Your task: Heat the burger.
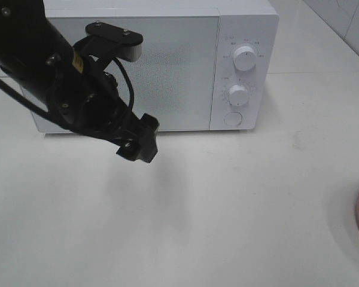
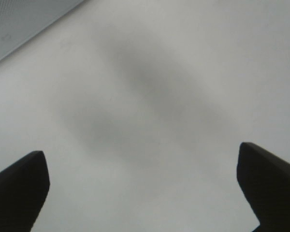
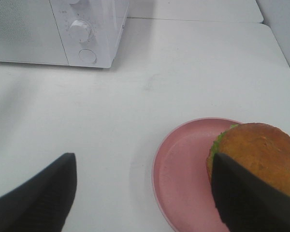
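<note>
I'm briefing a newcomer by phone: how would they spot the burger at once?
Start at the white microwave at the back of the white table. In front of it, off its dial side, lies a round pink plate. The burger sits on it: golden-brown bun, green lettuce edge, the only food visible.

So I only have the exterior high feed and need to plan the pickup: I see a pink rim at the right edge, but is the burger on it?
Observer: Yes, the right wrist view shows the burger sitting on the pink plate, toward one side of it.
Operator: Is the right gripper holding it?
Observer: No, the right gripper is open, above the plate.
Operator: And the left gripper?
Observer: The left gripper is open too, over bare table, holding nothing.
</note>
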Robot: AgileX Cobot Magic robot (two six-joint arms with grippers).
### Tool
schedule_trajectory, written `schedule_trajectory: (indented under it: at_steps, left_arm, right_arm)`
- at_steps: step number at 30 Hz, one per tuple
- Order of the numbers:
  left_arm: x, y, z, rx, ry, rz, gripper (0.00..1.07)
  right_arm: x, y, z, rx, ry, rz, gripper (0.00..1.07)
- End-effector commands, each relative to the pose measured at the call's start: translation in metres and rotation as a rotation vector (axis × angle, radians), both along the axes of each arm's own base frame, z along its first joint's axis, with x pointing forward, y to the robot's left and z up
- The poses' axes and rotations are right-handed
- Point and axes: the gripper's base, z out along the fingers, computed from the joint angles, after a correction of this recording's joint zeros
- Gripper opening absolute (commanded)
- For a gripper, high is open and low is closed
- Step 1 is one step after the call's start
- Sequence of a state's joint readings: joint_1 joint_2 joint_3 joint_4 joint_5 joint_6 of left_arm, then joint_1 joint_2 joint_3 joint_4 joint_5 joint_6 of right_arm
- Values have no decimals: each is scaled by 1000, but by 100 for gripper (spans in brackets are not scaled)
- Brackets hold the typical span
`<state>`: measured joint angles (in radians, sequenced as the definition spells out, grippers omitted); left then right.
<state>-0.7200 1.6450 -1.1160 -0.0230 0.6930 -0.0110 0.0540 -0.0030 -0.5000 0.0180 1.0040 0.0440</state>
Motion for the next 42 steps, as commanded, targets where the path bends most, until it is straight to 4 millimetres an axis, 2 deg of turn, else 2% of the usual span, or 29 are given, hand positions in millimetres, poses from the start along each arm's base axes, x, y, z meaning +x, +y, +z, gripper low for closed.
schedule_trajectory:
  at_steps: [1,3,4,6,7,8,10,11,13,14,15,16,18,19,20,21,23,24,25,26,28,29,31,32,33,35,37,40,42]
  left_arm:
    - [-7,9,6,71,41,-10,100]
    - [-15,17,8,135,105,3,100]
    - [-15,17,8,135,105,3,100]
    - [-15,30,10,165,171,75,100]
    - [-15,30,10,165,171,75,100]
    - [-13,41,12,171,211,123,100]
    - [-11,46,12,167,228,144,100]
    - [-7,59,16,155,262,198,100]
    - [-4,67,17,147,274,223,100]
    - [-2,81,22,128,292,265,100]
    - [-2,81,22,128,292,265,100]
    - [-2,96,26,110,298,304,100]
    - [-3,103,28,101,298,322,100]
    - [-7,122,31,87,294,370,100]
    - [-11,131,30,86,296,390,100]
    - [-11,131,30,86,296,390,100]
    - [-27,158,29,77,297,463,100]
    - [-27,158,29,77,297,463,100]
    - [-38,172,28,67,297,519,100]
    - [-38,172,28,67,297,519,100]
    - [-57,191,25,54,300,595,100]
    - [-57,191,25,54,300,595,100]
    - [-79,204,22,46,305,658,100]
    - [-79,204,22,46,305,658,100]
    - [-93,211,22,35,294,693,100]
    - [-101,213,23,29,282,707,100]
    - [-127,215,29,-3,200,719,100]
    - [-134,215,29,-12,174,718,100]
    - [-164,218,29,-8,46,715,100]
  right_arm:
    - [-4,0,-1,0,-33,-3,75]
    - [-4,0,-1,0,-33,-3,75]
    - [-4,0,-1,0,-33,-3,75]
    - [-4,0,-1,1,-33,-3,75]
    - [-4,0,-1,1,-33,-3,75]
    - [-4,0,-1,0,-33,-3,75]
    - [-4,0,-1,0,-33,-3,75]
    - [-4,0,-1,0,-33,-3,75]
    - [-4,0,-1,0,-33,-3,75]
    - [-4,0,-1,0,-33,-3,75]
    - [-4,0,-1,0,-33,-3,75]
    - [-4,0,-1,0,-33,-3,75]
    - [-4,0,-1,0,-33,-3,75]
    - [-4,0,-1,0,-33,-3,75]
    - [-4,0,-1,0,-33,-3,75]
    - [-4,0,-1,0,-33,-3,75]
    - [-4,0,-1,0,-33,-3,75]
    - [-4,0,-1,0,-33,-3,75]
    - [-4,0,-1,0,-33,-3,75]
    - [-4,0,-1,0,-33,-3,75]
    - [-4,0,-1,0,-33,-3,75]
    - [-4,0,-1,0,-33,-3,75]
    - [-4,0,-1,0,-33,-3,75]
    - [-4,0,-1,0,-33,-3,75]
    - [-4,0,-1,0,-33,-3,75]
    - [-4,0,-1,0,-33,-3,75]
    - [-4,0,-1,0,-33,-3,75]
    - [-4,0,-1,0,-33,-3,75]
    - [-4,0,-1,0,-33,-3,75]
